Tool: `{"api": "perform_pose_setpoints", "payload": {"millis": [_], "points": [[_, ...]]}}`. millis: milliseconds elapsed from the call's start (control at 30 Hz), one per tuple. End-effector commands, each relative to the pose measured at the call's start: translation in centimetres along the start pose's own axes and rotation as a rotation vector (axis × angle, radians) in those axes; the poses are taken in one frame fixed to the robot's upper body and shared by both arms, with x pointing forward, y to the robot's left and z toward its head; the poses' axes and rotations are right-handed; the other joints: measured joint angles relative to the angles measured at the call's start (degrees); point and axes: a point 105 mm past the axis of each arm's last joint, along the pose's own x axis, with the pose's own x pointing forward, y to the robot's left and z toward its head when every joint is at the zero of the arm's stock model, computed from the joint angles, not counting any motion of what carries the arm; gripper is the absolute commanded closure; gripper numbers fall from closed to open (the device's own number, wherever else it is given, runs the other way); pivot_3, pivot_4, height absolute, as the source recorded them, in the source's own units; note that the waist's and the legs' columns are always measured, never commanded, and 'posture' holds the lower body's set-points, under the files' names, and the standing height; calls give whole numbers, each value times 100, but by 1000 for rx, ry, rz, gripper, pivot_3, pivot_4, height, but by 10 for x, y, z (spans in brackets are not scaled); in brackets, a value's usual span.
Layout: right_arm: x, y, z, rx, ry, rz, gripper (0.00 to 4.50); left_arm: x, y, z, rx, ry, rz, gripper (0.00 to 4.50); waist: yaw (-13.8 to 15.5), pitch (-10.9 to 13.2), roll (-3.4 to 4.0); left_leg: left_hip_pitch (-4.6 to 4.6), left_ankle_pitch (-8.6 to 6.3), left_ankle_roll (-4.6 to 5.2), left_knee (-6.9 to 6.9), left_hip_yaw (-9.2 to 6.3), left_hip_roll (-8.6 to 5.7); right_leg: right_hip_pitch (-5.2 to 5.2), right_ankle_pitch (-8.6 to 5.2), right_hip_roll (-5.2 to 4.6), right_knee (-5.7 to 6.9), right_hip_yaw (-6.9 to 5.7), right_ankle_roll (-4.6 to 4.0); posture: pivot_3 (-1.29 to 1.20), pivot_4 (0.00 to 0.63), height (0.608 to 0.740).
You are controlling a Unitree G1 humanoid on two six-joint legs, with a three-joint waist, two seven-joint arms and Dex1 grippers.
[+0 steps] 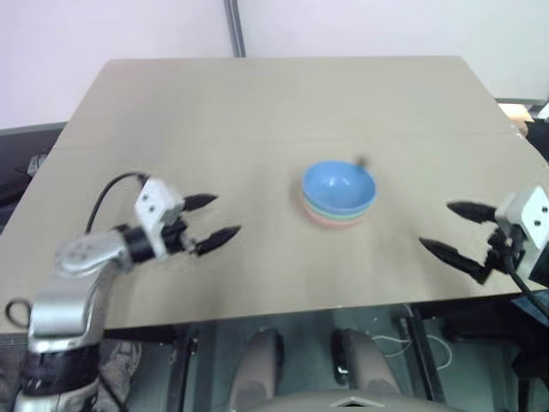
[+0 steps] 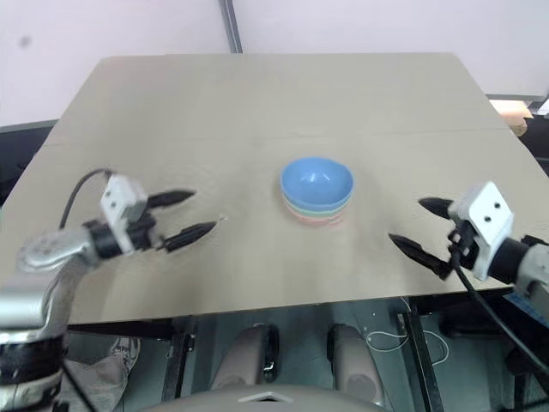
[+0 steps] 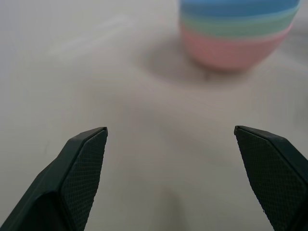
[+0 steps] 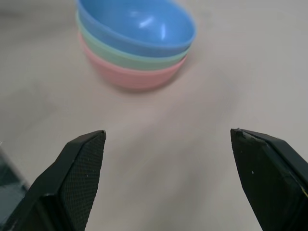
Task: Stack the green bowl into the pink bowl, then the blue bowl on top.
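As seen from the head cameras, the left gripper (image 1: 213, 219) is held over the near left part of the table (image 1: 257, 94), its two black fingers spread wide with nothing between them. At the middle of the tabletop the three bowls are nested into one stack: the pink bowl (image 4: 130, 76) sits on the wood at the bottom, the green bowl (image 4: 120, 57) is seated inside it with only a band of its wall showing, and the blue bowl (image 1: 338, 187) rests on top with its hollow open to view. On the right, the right gripper (image 1: 455, 230) is likewise held wide and empty above the near right edge, well apart from the stack. Both grippers are pointed inward toward the bowls. The stacking is judged complete as the bowls now lie. Any remaining risk is judged to come from the arms themselves: were either gripper swung inward at table height, a fingertip could strike the stack, slide it across the smooth wood, or tip the blue bowl out of the green bowl, since the bowls appear light and are held only by their nesting.
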Motion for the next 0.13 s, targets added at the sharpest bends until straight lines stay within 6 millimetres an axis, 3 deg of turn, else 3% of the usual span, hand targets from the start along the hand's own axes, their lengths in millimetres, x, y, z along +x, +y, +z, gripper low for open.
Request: {"api": "perform_pose_setpoints", "payload": {"millis": [33,133], "points": [[-22,-8,9,-50,-20,-2,0,-16,-12,22,67,-55,-87,46,19,-1,1,15,0,-1,0,1,7,10,0,-12,0,-3,0,0,150,740],[-22,-7,9,-66,-17,5,0,-14,-12,21,68,-48,-108,46,26,-1,1,68,-17,-29,-7,-7,10,47,-2,-33,-2,0,1,0,150,740]]}}
